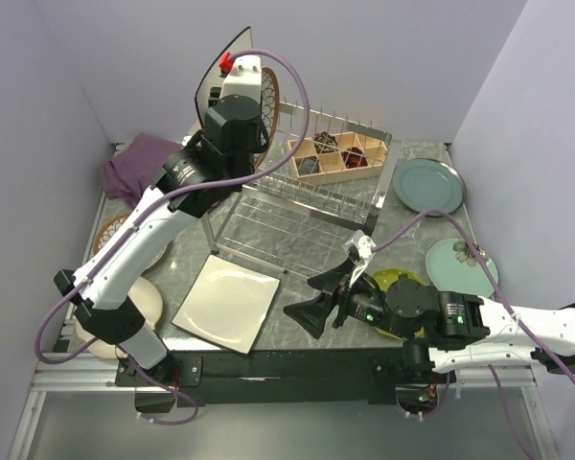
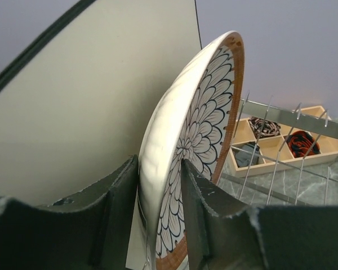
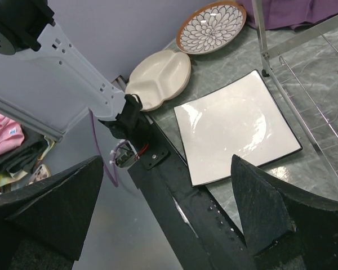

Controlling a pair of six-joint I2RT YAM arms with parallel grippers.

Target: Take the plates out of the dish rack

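Left gripper is closing on the rim of the patterned plate, standing upright on edge at the dish rack's left end; the right gripper, wide open and empty, hangs well apart above the table's front.

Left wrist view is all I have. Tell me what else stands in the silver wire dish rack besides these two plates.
Observer: Nothing visible: apart from the brown-rimmed flower-patterned round plate and the large cream square plate, no plates stand in the silver wire dish rack.
Operator: Report the right gripper.
Observer: The right gripper is open and empty, above the near edge of the table.
Operator: Say what lies on the table's left half.
Observer: A second cream square plate, another brown-rimmed patterned plate and a cream divided dish, all lying flat.
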